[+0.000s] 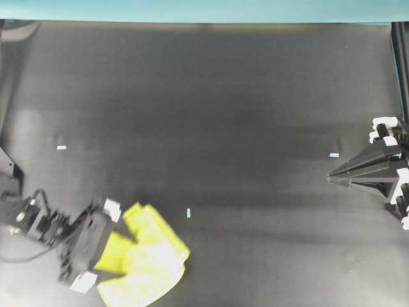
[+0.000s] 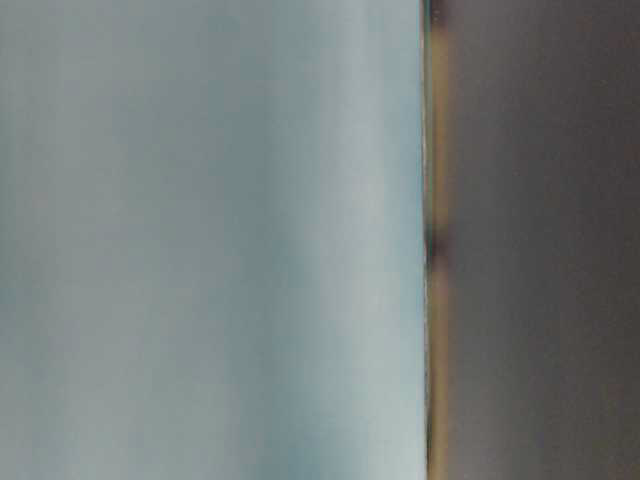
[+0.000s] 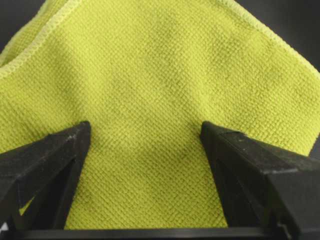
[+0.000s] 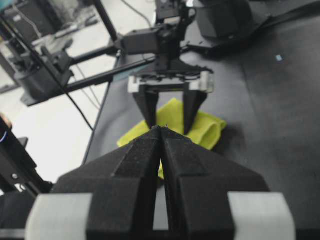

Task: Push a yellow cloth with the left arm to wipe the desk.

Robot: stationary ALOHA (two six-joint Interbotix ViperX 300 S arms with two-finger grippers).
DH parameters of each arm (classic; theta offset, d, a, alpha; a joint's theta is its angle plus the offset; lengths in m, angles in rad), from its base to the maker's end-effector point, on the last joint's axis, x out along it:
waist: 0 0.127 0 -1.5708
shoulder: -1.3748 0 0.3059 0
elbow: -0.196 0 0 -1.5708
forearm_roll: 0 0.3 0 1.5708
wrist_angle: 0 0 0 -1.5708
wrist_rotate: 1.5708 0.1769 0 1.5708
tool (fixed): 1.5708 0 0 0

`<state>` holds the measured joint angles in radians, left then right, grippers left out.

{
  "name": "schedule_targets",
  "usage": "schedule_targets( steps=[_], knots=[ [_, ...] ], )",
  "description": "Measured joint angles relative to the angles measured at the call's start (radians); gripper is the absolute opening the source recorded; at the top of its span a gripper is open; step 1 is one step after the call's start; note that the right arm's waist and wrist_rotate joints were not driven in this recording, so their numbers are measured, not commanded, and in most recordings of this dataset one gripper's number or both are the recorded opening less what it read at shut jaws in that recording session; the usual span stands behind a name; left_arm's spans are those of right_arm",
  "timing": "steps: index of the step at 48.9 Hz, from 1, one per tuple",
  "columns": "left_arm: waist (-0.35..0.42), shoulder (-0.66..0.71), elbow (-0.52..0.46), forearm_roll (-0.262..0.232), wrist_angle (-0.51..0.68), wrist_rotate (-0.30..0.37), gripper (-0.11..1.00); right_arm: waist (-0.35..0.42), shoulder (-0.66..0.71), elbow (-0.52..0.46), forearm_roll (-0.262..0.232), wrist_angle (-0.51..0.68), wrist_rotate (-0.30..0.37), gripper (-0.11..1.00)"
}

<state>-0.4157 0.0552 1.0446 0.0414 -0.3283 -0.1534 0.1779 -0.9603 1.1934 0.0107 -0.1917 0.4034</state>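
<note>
The matte black worktop carries a few small white marks and is bordered along its far edge by a pale teal strip; the table-level view is blurred beyond use. The yellow cloth lies crumpled at the near-left corner of the worktop, with the left arm reaching in from the left edge and the left claw pointed down onto the cloth, fingers spread wide and planted on the fabric without pinching it. At the right edge, the right claw is held off the worktop, well apart from the cloth, its tips pressed together on nothing.
</note>
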Motion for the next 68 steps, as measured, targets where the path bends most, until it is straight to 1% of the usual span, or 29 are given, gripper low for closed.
schedule_targets(
  steps=[7,19,27,32,38,49,57,68],
  knots=[
    [-0.023,0.0,-0.005,-0.002,0.002,-0.006,0.87,-0.002,0.0,0.002,0.0,0.0,0.002,0.0],
    [-0.023,-0.006,-0.009,0.0,0.008,-0.005,0.87,-0.002,0.0,0.0,0.0,0.0,0.002,0.0],
    [-0.018,-0.037,-0.009,0.0,0.012,0.0,0.87,0.0,-0.002,0.0,0.0,0.0,0.0,0.0],
    [-0.017,-0.078,-0.008,0.0,0.015,0.008,0.87,0.0,-0.002,0.0,0.0,0.0,0.0,0.0],
    [-0.015,-0.143,-0.002,0.0,0.046,0.025,0.87,0.0,-0.002,0.002,0.0,0.0,0.002,0.0],
    [-0.015,-0.264,0.002,0.0,0.161,0.051,0.87,-0.002,-0.002,0.003,0.0,0.0,0.002,0.0],
    [-0.012,-0.336,0.012,0.0,0.224,0.054,0.87,0.0,-0.002,0.006,0.0,0.0,0.002,0.0],
    [0.002,-0.376,0.038,0.0,0.232,0.054,0.87,0.0,-0.002,0.008,-0.002,0.0,0.002,0.0]
  ],
)
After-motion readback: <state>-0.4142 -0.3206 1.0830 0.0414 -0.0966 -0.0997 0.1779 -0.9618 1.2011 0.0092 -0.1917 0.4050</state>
